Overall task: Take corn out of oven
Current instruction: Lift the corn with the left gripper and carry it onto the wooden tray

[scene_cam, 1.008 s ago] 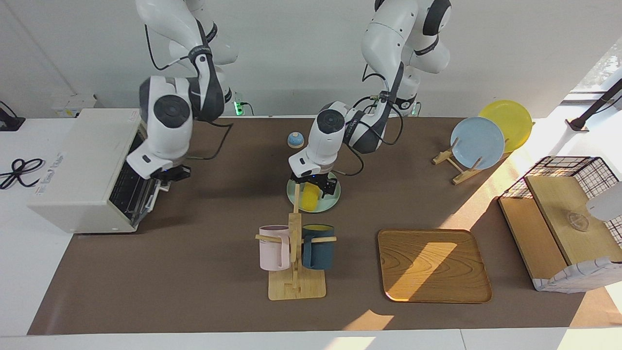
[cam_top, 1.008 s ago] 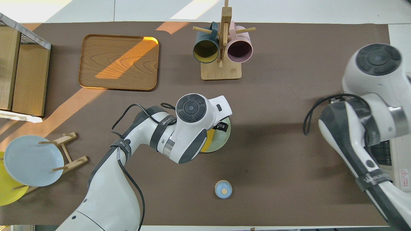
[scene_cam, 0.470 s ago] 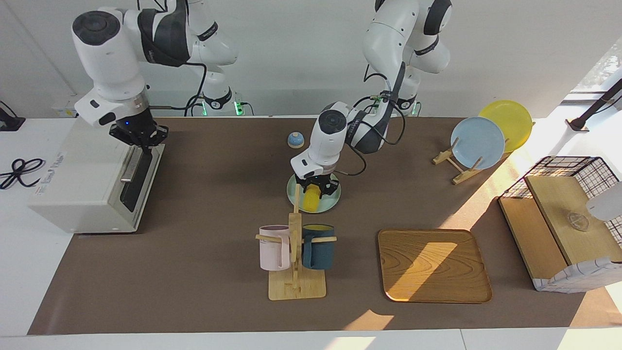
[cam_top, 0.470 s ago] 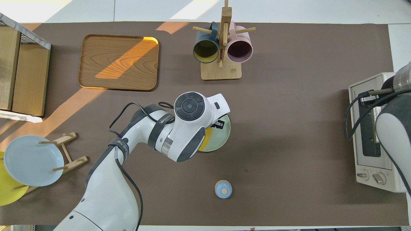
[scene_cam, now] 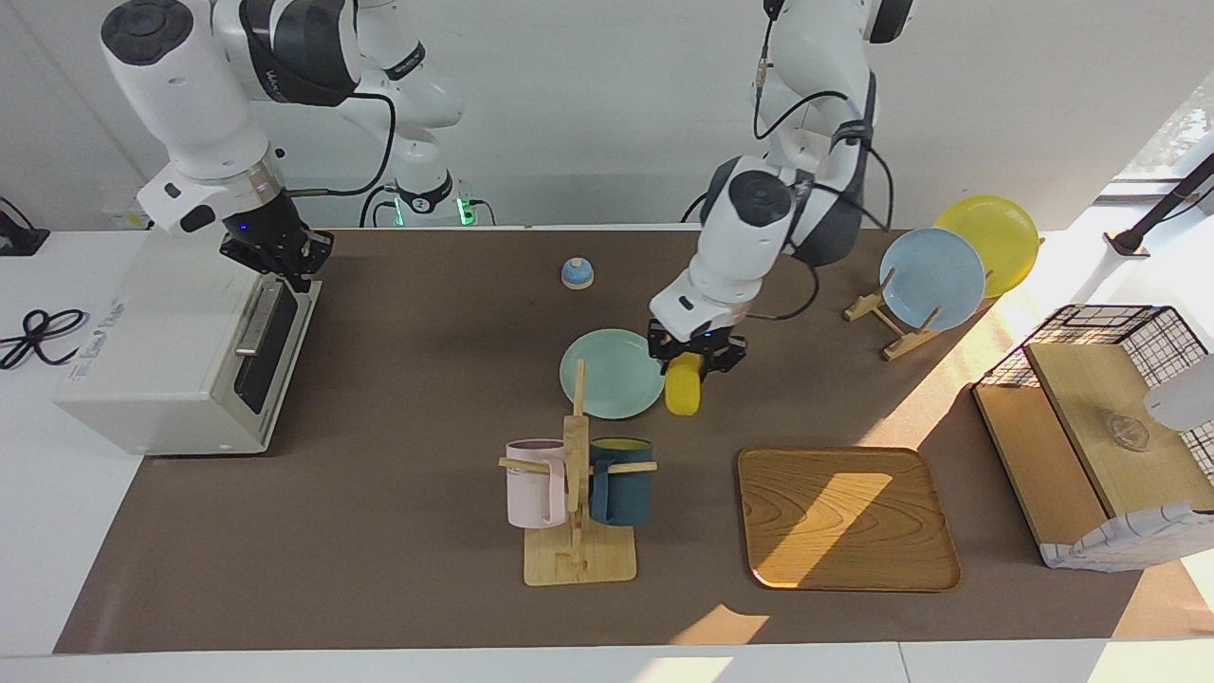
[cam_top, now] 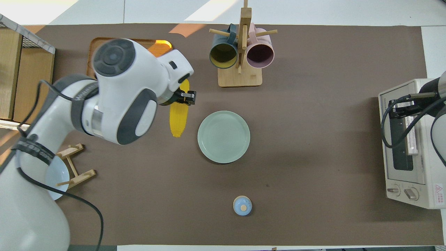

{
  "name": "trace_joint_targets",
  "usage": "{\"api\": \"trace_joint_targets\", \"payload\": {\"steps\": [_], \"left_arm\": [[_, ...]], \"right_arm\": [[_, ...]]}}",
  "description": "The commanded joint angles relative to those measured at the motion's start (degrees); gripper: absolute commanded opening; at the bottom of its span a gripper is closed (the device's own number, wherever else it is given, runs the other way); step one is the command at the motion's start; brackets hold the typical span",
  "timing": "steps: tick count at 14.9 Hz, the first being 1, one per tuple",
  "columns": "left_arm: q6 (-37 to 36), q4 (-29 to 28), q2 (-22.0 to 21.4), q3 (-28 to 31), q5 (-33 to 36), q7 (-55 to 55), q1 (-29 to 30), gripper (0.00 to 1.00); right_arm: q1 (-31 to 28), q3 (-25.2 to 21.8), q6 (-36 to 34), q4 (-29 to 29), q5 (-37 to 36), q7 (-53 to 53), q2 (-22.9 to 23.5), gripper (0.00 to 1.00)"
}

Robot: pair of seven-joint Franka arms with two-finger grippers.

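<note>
The left tool (scene_cam: 696, 365) is held raised with its fingers clamped on the corn (scene_cam: 683, 391), while the right tool (scene_cam: 277, 254) is poised over the oven (scene_cam: 152, 351).

left gripper (scene_cam: 697, 365) clamps the bumpy yellow corn cob (scene_cam: 683, 391), raised beside the round pale-green plate (scene_cam: 612, 374) | right gripper (scene_cam: 277, 254) at the white boxy toaster oven (scene_cam: 161, 341) door's top edge

Corn (scene_cam: 682, 394) (cam_top: 178, 118): yellow cob, hanging from left gripper (scene_cam: 697, 359). Oven (scene_cam: 180, 341) (cam_top: 407, 143): white, door shut.
</note>
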Motion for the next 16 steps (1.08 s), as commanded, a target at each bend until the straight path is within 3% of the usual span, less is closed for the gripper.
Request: {"api": "trace_joint_targets", "payload": {"steps": [1, 3, 7, 10, 13, 16], "left_arm": [[-1.80, 5.77, 4.73, -0.90, 0.64, 0.97, 7.05, 0.00], [-1.88, 10.76, 9.02, -0.90, 0.46, 4.92, 10.23, 0.00], [-1.10, 23.68, 21.94, -1.34, 0.38, 6.78, 14.90, 0.00], [4.26, 23.97, 25.56, -1.43, -0.06, 8.19, 17.88, 0.00], [6.54, 21.96, 25.92, -1.25, -0.33, 8.36, 18.51, 0.00], [10.41, 19.67, 26.01, -1.25, -0.59, 9.68, 18.51, 0.00]], "right_arm": [[-0.80, 0.41, -3.89, 3.59, 1.05, 0.74, 1.30, 1.00], [-1.15, 0.06, -5.04, 4.56, 1.40, 0.65, 1.31, 1.00], [-0.81, -0.64, -6.80, 6.67, 1.23, 0.65, 1.22, 1.00], [-0.19, -2.22, -6.44, 7.20, 1.84, 0.65, 1.39, 1.00], [5.34, -7.40, -6.27, 7.11, 1.84, 0.65, 1.48, 1.00], [4.65, -7.41, -6.18, 6.67, 1.84, 0.47, 1.83, 1.00]]}}
